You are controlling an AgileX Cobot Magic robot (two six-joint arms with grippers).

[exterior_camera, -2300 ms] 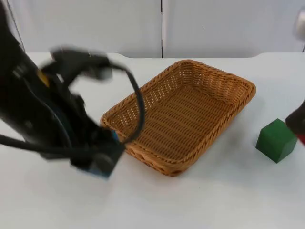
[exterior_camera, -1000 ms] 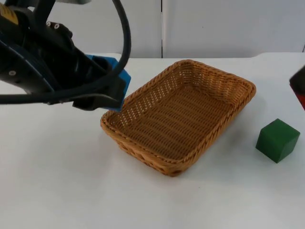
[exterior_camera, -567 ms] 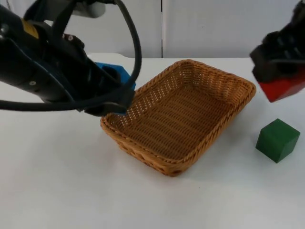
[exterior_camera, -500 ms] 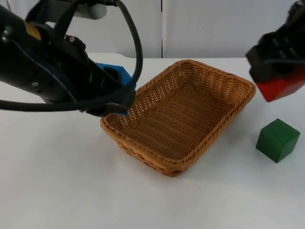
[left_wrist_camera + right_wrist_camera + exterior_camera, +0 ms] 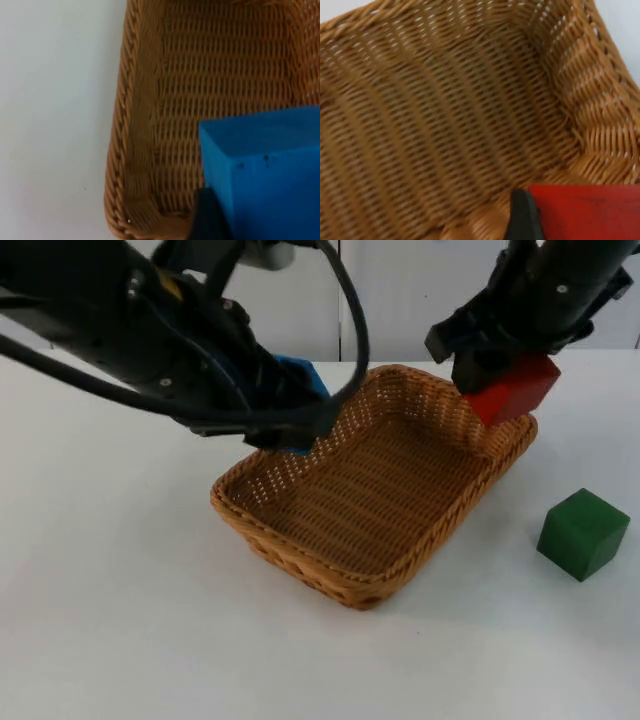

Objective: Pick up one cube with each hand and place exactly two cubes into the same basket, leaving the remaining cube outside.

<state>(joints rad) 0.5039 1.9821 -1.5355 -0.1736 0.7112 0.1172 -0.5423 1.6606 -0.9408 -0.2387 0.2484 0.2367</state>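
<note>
At the left of the white table (image 5: 110,620) we see the left arm reaching in from the far left, and the left gripper (image 5: 300,415) is clamped on the blue cube (image 5: 303,380). It holds that cube in the air above the far-left corner of the wicker basket (image 5: 300,570). In the left wrist view the blue cube (image 5: 265,170) hangs over the woven floor of the basket (image 5: 135,125), just inside its rim, with one black fingertip (image 5: 205,220) pressed against the cube's side.

The basket sits in the middle of the table, turned at an angle, and nothing lies on its floor.

Further right, the right arm comes down from the far right, and the right gripper (image 5: 500,380) is closed around the red cube (image 5: 515,388). We see this cube raised above the far-right end of the basket, over its rim. The right wrist view shows the red cube (image 5: 585,212) above the basket's inner corner (image 5: 570,125), a black fingertip (image 5: 520,215) against its edge.

At the far right of the scene, the green cube (image 5: 581,533) rests on the table outside the basket, well apart from it and from both grippers.
</note>
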